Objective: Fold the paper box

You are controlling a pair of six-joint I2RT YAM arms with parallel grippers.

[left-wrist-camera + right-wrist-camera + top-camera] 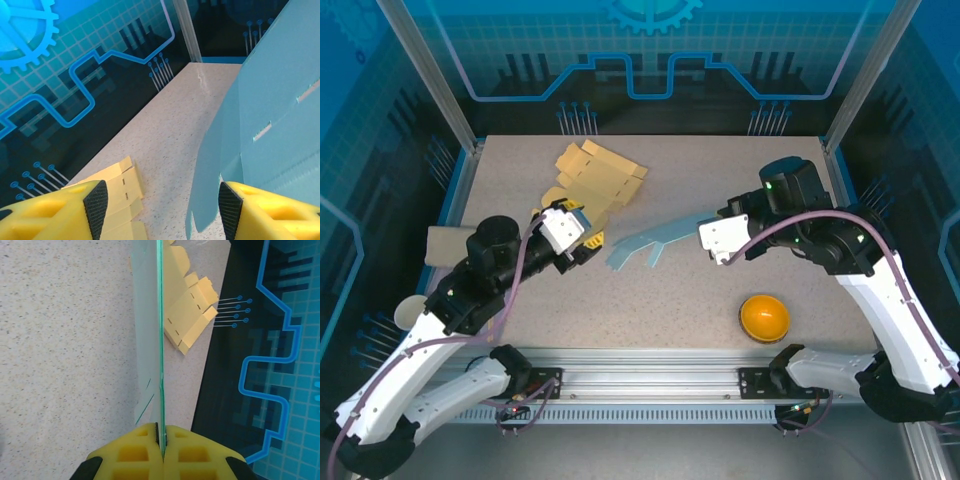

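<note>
**Paper box [655, 243] at 3 o'clock from your left gripper [586, 240]**

The flat blue paper box hangs above mid-table, its long axis running from 8 to 2 o'clock and its tabs pointing toward 8. Your right gripper [712, 238] is clamped on the 2 o'clock end. Your left gripper, jaws apart, waits just beside the free 8 o'clock end, the nearer hand for folding.

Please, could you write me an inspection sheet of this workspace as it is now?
Surface: speckled beige tabletop, no spills seen.
Job's things: light blue flat cardboard box blank, held at one end; yellow flat cardboard blanks lying far left.
Clutter: orange dome-shaped object near right; tan cardboard piece at left edge.
Grippers: left gripper open at the blue blank's edge; right gripper shut on the blue blank.
Cables: purple cables along both arms, no snag seen.
Surroundings: blue printed wall panels, metal frame posts.
</note>
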